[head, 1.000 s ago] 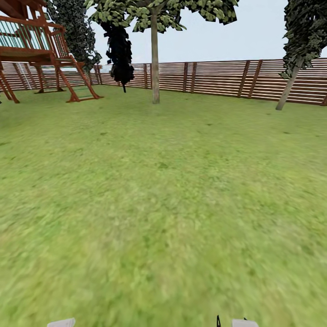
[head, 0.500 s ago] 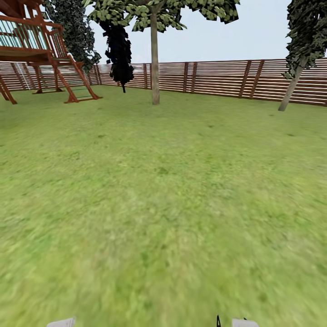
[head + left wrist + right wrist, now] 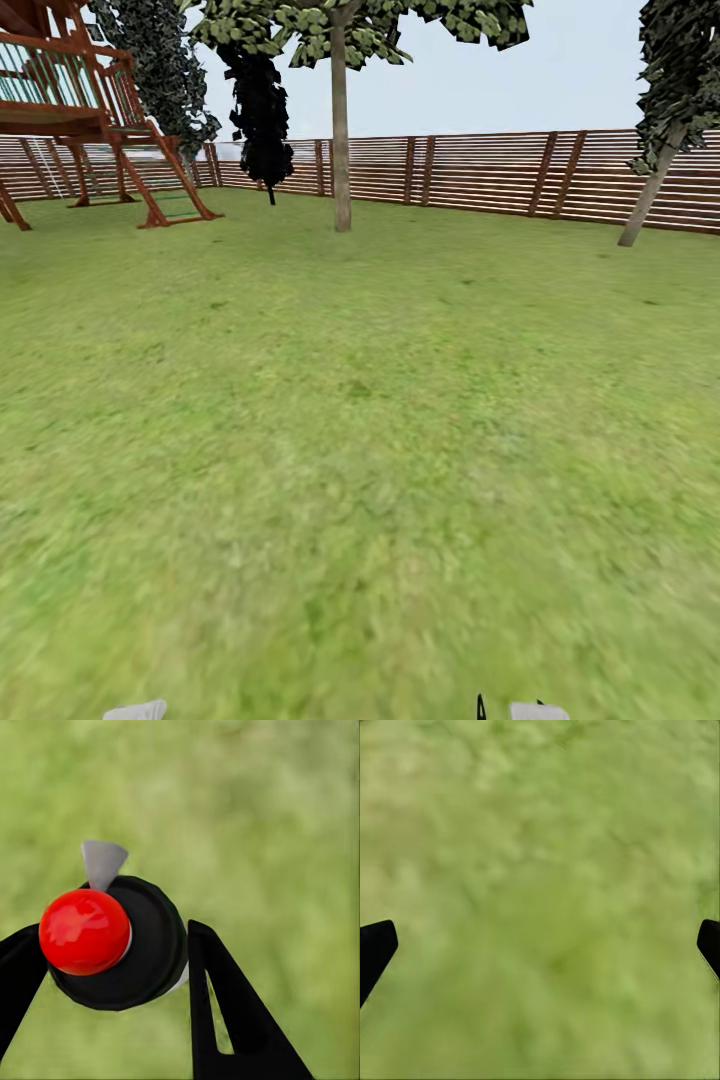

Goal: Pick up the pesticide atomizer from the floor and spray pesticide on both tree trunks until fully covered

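Left gripper (image 3: 112,967) clamps the atomizer (image 3: 120,945) (contents hidden); right gripper (image 3: 540,945) gapes wide, empty.

Grass floor (image 3: 380,450) w/ tree trunk (image 3: 341,140), playset (image 3: 90,120), fence (image 3: 480,170) standing on it.

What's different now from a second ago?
Nothing in the garden moved; the camera did. The whole picture slid: the play tower drifted left, the leaning tree right, so the robot seems to be rolling forward. The straight tree trunk and fence stand as before.
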### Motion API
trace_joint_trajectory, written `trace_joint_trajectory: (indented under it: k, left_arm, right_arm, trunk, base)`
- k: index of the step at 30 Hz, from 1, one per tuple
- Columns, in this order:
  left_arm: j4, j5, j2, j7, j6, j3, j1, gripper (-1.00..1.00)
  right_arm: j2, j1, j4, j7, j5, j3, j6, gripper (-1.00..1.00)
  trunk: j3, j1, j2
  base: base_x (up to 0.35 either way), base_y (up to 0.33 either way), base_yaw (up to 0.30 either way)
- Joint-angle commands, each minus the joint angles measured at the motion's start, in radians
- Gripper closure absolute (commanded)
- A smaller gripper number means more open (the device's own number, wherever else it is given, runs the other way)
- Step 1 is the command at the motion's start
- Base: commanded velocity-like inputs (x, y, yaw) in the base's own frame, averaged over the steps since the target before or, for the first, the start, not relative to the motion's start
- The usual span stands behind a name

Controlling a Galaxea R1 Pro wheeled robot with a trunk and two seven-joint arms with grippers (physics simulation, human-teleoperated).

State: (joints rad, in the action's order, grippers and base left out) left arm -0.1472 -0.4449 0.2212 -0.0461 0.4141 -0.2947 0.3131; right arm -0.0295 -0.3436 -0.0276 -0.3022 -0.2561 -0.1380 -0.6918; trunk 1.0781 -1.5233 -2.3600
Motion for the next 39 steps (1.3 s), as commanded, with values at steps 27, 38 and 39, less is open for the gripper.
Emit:
trace_joint_trajectory:
  k: [27, 38, 39]
  left_arm:
    - [0.0, 0.0, 0.001, 0.0, 0.0, 0.0, 0.0, 1.0]
    - [0.0, 0.0, 0.0, 0.0, 0.0, 0.0, 0.0, 1.0]
    - [0.0, 0.0, 0.0, 0.0, 0.0, 0.0, 0.0, 1.0]
  right_arm:
    - [0.0, 0.0, 0.0, 0.0, 0.0, 0.0, 0.0, -1.0]
    - [0.0, 0.0, 0.0, 0.0, 0.0, 0.0, 0.0, -1.0]
    - [0.0, 0.0, 0.0, 0.0, 0.0, 0.0, 0.0, -1.0]
  trunk:
    - [0.0, 0.0, 0.0]
    - [0.0, 0.0, 0.0]
    - [0.0, 0.0, 0.0]
  base:
    - [0.339, 0.0, 0.0]
    - [0.339, 0.0, 0.0]
    - [0.339, 0.0, 0.0]
